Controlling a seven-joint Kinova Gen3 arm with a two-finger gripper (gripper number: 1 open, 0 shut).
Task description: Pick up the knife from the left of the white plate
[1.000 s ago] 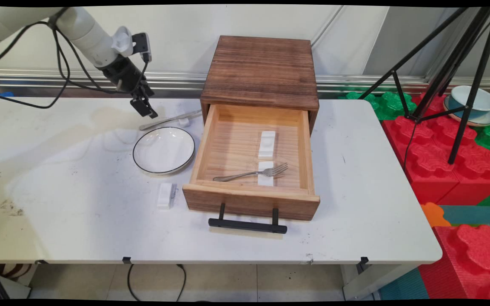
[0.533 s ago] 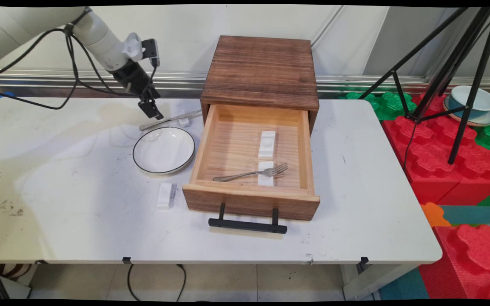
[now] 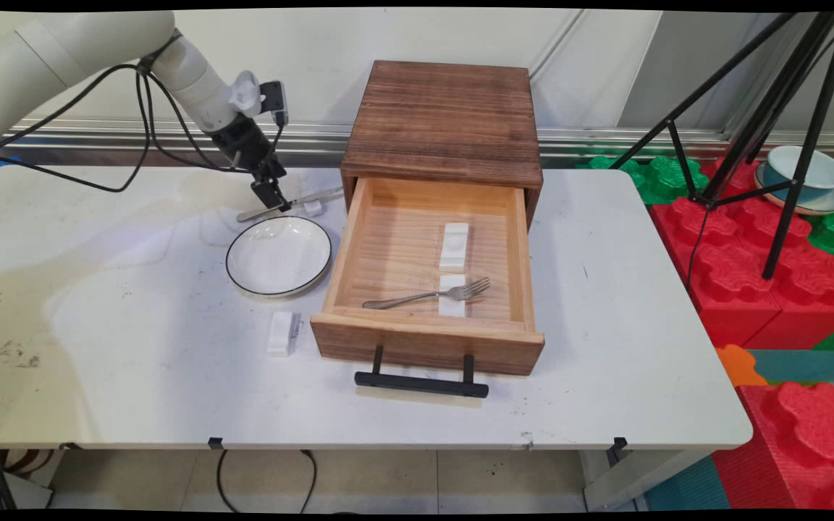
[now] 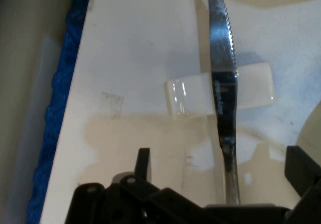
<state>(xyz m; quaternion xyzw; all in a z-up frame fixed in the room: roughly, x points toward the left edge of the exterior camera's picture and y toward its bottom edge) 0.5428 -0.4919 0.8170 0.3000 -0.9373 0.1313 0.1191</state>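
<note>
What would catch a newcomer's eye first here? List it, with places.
The wooden drawer box at the table's middle back, its drawer pulled open with a fork lying across a white rest. Left of it, the gripper hangs open over a knife propped on another white rest, behind a black-rimmed plate.

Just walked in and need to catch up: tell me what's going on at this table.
The gripper is open, hovering over the handle of a knife that lies across a small white rest, behind the plate. Beside it, the wooden drawer stands open with a fork inside.
</note>
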